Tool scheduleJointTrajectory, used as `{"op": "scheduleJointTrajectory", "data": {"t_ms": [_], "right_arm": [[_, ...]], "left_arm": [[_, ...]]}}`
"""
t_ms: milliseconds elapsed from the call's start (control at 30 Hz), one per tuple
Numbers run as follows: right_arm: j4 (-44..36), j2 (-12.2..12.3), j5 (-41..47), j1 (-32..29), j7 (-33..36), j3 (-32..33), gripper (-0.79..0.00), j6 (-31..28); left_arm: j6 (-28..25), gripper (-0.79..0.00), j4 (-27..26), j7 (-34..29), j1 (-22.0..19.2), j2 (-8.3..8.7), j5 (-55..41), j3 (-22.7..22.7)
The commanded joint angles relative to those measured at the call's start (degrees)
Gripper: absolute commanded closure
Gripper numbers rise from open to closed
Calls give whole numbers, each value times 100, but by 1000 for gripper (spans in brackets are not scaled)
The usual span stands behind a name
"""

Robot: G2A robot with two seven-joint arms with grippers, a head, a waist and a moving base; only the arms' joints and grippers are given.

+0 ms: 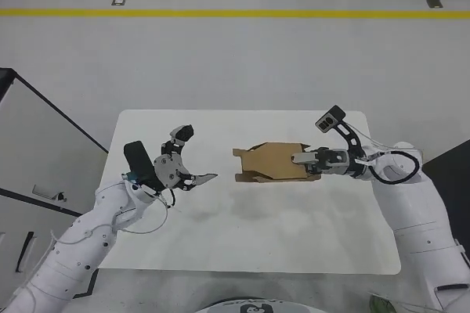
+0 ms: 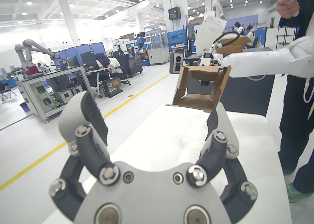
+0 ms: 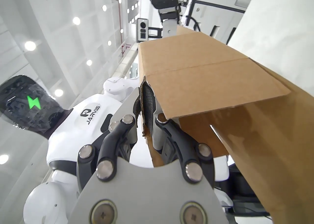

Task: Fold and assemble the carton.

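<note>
Right gripper (image 3: 147, 104) is clamping one edge of the plain brown, half-opened carton (image 1: 274, 162) over the counter (image 1: 258, 235). Left gripper (image 1: 197, 155) is hovering wide open and empty, well apart.

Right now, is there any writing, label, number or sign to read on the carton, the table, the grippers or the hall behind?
On the carton: no print on the brown faces shown.
On the table: none.
On the left gripper, open, and the right gripper, shut on the carton: no lettering.
On the hanging screen: too small to read.
</note>
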Motion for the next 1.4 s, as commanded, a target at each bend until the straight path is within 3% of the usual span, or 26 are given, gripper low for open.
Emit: {"op": "scheduleJointTrajectory", "data": {"t_ms": [0, 533, 933, 1267, 1367], "right_arm": [[75, -11, 306, 35, 183, -3, 0, 38], [195, -37, 755, 278, 349, -284, 0, 107], [96, -22, 1442, 33, 349, -522, 0, 225], [74, -23, 1411, 13, 253, -521, 0, 222], [-1, -3, 1158, -80, 104, -457, 0, 199]], "left_arm": [[-148, -785, -26, -28, 18, -11, -245, -30], [-340, -785, -118, -246, 137, -38, -450, -139], [-340, -785, -118, -246, 137, -38, -450, -139], [-340, -785, -118, -246, 137, -38, -450, -139], [-276, -785, -185, -497, 168, -45, -434, -157]]}}
